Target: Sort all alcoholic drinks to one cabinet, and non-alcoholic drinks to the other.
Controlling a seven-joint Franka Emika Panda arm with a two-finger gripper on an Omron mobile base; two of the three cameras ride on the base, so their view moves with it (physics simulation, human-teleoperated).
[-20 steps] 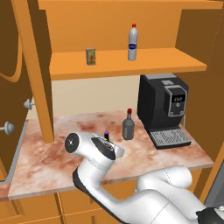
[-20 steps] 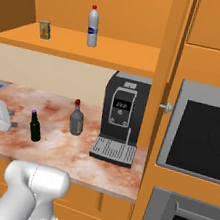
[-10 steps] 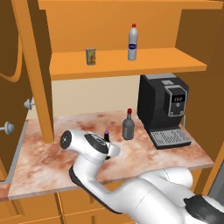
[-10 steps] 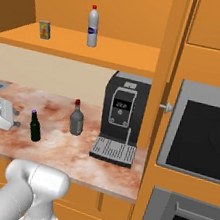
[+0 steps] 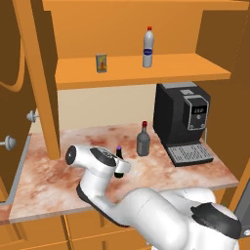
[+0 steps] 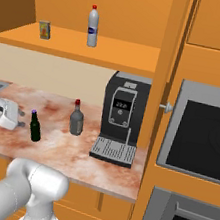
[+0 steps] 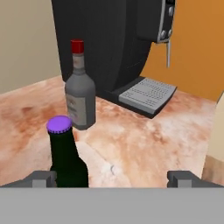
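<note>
On the marble counter (image 5: 58, 180) stand the alcoholic drinks. One is a slim dark beer bottle (image 7: 65, 159) with a purple cap, the other a squatter grey bottle (image 7: 80, 94) with a red cap. My gripper (image 7: 112, 178) is open and level with the beer bottle, which stands just inside the left fingertip (image 7: 41, 178) without being gripped. From the base the gripper (image 6: 22, 124) is just left of the beer bottle (image 6: 36, 127), with the grey bottle (image 6: 76, 119) further right. The non-alcoholic drinks are on the open cabinet shelf: a juice carton (image 5: 101, 63) and a white plastic bottle (image 5: 148, 47).
A black coffee machine (image 5: 183, 122) stands on the counter right of the bottles, its drip tray (image 7: 146, 94) to the right of the grey bottle and a little nearer the front. An open cabinet door (image 5: 14, 88) hangs at the left. An oven (image 6: 203, 143) fills the wall to the right.
The hand has moved a little to the right, closer to the beer bottle. The bottles and carton have not moved, and the jaws stay open.
</note>
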